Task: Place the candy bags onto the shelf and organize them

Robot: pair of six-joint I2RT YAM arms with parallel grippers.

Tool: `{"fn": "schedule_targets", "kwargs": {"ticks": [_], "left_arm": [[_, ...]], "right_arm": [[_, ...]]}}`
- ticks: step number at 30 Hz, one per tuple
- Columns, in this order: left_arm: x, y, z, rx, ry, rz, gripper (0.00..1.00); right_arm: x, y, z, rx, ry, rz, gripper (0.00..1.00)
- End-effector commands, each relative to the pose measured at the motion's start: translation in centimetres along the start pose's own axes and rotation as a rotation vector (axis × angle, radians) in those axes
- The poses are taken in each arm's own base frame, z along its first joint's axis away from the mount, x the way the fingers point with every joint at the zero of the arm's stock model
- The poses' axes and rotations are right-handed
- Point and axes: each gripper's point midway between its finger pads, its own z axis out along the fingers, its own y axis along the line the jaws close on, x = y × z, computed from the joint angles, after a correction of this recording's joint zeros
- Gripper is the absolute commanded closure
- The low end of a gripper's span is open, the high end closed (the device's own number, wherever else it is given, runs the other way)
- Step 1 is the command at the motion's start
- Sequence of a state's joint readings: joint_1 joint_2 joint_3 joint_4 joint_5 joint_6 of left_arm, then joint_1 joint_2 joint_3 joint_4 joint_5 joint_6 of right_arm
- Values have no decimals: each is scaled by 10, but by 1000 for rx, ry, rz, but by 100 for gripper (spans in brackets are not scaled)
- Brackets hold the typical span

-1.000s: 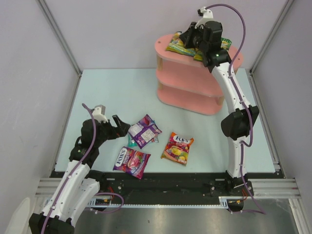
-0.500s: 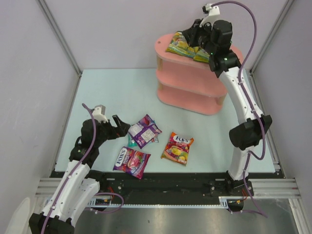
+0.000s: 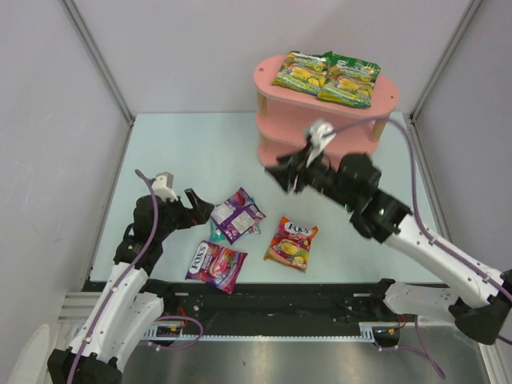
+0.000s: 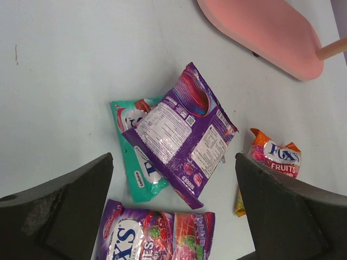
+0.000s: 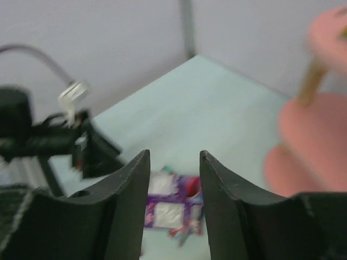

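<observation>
Two green-yellow candy bags point(image 3: 302, 72) point(image 3: 350, 78) lie side by side on the top board of the pink shelf point(image 3: 276, 84). On the table lie a purple bag point(image 3: 238, 214) point(image 4: 181, 132) over a teal one point(image 3: 214, 233) point(image 4: 135, 160), a purple-magenta bag point(image 3: 216, 264) point(image 4: 157, 238) and an orange-red bag point(image 3: 292, 242) point(image 4: 268, 160). My left gripper point(image 3: 202, 208) point(image 4: 173, 162) hangs open just left of the purple bag. My right gripper point(image 3: 282, 174) point(image 5: 174, 157) is in the air in front of the shelf, open and holding nothing; the purple bag point(image 5: 173, 208) shows blurred below its gap.
The shelf's lower boards point(image 3: 308, 160) point(image 4: 260, 27) point(image 5: 314, 135) stand at the back right, close behind my right arm. Grey walls with metal posts point(image 3: 100, 60) enclose the pale table point(image 3: 184, 152). My left arm point(image 5: 49, 135) shows in the right wrist view.
My right gripper let go of a green-yellow bag on the shelf top, opened, and swung level toward the front, off the shelf to above the table. The left arm has not moved.
</observation>
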State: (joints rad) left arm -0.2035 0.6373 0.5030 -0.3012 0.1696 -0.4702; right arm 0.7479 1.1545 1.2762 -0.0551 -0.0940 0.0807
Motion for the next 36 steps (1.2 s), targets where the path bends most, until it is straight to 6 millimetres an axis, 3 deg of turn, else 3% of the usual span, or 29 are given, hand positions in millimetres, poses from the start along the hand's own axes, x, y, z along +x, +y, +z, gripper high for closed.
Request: {"fn": "schedule_targets", "kwargs": {"ticks": [1, 3, 4, 6, 7, 10, 13, 21, 25, 30, 36], "left_arm": [[-8, -9, -1, 34, -21, 8, 0], [-9, -8, -1, 31, -28, 5, 0], [-11, -9, -2, 33, -35, 7, 0], [-13, -10, -2, 30, -35, 3, 0], [-15, -11, -3, 32, -37, 2, 0], [-18, -13, -4, 34, -38, 6, 0], [-14, -9, -5, 16, -24, 16, 0], [-4, -5, -4, 18, -19, 1, 0], [0, -6, -1, 33, -11, -5, 0], [3, -6, 0, 37, -4, -5, 0], [3, -8, -1, 43, 1, -3, 0]], "right_arm": [[79, 46, -40, 17, 95, 71, 51], [128, 51, -56, 68, 185, 143, 48], [137, 44, -65, 129, 189, 168, 47], [165, 49, -76, 155, 244, 254, 44], [191, 47, -82, 164, 298, 263, 43], [226, 43, -91, 190, 364, 300, 38], [241, 31, -95, 253, 400, 315, 33], [271, -26, -109, 517, 474, 435, 30], [294, -38, -120, 593, 567, 482, 27], [308, -48, -139, 707, 614, 527, 22], [318, -35, -155, 731, 643, 572, 14]]}}
